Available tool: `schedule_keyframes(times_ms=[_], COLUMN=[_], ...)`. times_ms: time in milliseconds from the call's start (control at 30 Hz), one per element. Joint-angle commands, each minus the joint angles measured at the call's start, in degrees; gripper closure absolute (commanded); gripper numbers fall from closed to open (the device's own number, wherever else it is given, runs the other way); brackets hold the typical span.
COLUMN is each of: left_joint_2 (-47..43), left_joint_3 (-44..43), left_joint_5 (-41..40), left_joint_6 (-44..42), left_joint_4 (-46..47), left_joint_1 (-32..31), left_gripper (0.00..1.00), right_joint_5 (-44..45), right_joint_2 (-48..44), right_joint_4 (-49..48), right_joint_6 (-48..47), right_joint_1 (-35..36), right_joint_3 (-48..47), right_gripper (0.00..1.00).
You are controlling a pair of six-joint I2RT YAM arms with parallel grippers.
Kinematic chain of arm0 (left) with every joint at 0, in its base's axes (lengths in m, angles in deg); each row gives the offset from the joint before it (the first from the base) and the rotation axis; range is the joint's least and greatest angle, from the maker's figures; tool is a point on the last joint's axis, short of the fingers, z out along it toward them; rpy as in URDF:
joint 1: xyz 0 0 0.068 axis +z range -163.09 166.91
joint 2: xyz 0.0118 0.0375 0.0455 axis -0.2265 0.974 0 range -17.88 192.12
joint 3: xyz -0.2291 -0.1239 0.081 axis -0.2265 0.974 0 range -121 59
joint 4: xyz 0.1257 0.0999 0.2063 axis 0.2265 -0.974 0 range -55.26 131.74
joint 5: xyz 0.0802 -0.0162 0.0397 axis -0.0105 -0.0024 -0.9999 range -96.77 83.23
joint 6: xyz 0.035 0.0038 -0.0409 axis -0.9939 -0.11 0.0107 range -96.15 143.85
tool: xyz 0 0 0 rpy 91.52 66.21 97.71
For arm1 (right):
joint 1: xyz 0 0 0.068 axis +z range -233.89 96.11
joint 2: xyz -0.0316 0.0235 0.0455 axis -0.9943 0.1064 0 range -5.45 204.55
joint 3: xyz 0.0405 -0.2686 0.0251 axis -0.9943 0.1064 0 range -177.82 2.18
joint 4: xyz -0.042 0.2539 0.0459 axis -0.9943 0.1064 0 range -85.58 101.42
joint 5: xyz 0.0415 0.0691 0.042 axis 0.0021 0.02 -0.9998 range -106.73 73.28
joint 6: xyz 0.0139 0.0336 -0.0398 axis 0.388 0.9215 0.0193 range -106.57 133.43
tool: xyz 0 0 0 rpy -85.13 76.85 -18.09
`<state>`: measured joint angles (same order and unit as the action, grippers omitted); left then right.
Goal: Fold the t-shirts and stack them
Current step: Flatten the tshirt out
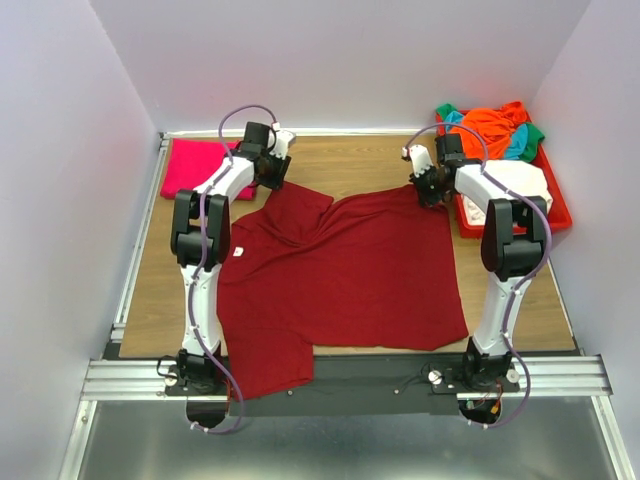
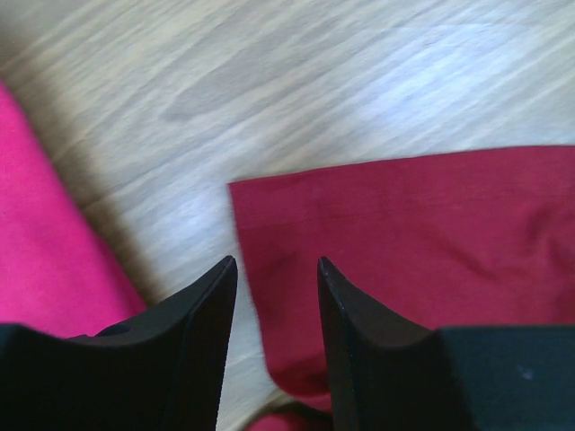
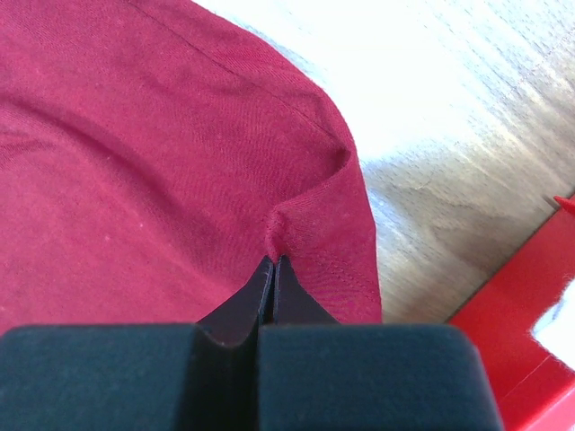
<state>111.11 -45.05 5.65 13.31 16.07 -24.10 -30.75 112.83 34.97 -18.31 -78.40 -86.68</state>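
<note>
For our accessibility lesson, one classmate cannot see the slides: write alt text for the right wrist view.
Two black fingers, pressed shut, pinch a puckered fold of the maroon t-shirt near its hemmed edge. Pale wooden table shows beyond the cloth, with a corner of a red tray at lower right.

wooden table (image 1: 370, 165), maroon shirt (image 1: 350, 270), pink shirt (image 1: 195, 165), red tray (image 1: 557, 203)

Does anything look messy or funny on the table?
Yes. The dark red shirt lies crooked and rumpled: its far left part is flopped over, and one sleeve hangs off the near edge of the table. The shirts in the red tray are a tangled heap.
</note>
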Motion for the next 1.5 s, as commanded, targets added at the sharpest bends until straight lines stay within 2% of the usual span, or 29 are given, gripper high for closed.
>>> schedule_keyframes(times_ms=[0, 367, 833, 1067, 1267, 1467], left_joint_2=[2.5, 9.4, 10.1, 11.0, 12.2, 13.0], left_joint_3=[-2.3, -11.1, -13.3, -18.5, -22.2, -20.6], left_joint_5=[-5.9, -3.5, 0.1, 1.1, 1.8, 3.4], left_joint_6=[-3.3, -2.9, -1.0, 3.3, 2.9, 3.1], left_joint_4=[0.3, -2.5, -5.4, -6.6, -9.0, -9.4], left_joint_1=[0.0, 0.1, 0.1, 0.8, 1.0, 1.2], left_gripper=[0.52, 0.54, 0.56, 0.55, 0.55, 0.55], right_joint_5=[-1.4, -1.4, -1.2, -1.2, -1.2, -1.2], right_joint_2=[0.1, 0.5, 0.4, 0.5, 0.5, 0.5], right_joint_4=[0.5, 0.5, 0.6, 0.6, 0.5, 0.6], right_joint_6=[0.2, 0.2, 0.0, 0.0, -0.1, -0.1], right_joint_1=[-0.5, -0.4, -0.5, -0.6, -0.5, -0.5], right_joint_3=[0.6, 0.6, 0.6, 0.7, 0.7, 0.7], right_gripper=[0.99, 0.99, 0.99, 0.99, 0.99, 0.99])
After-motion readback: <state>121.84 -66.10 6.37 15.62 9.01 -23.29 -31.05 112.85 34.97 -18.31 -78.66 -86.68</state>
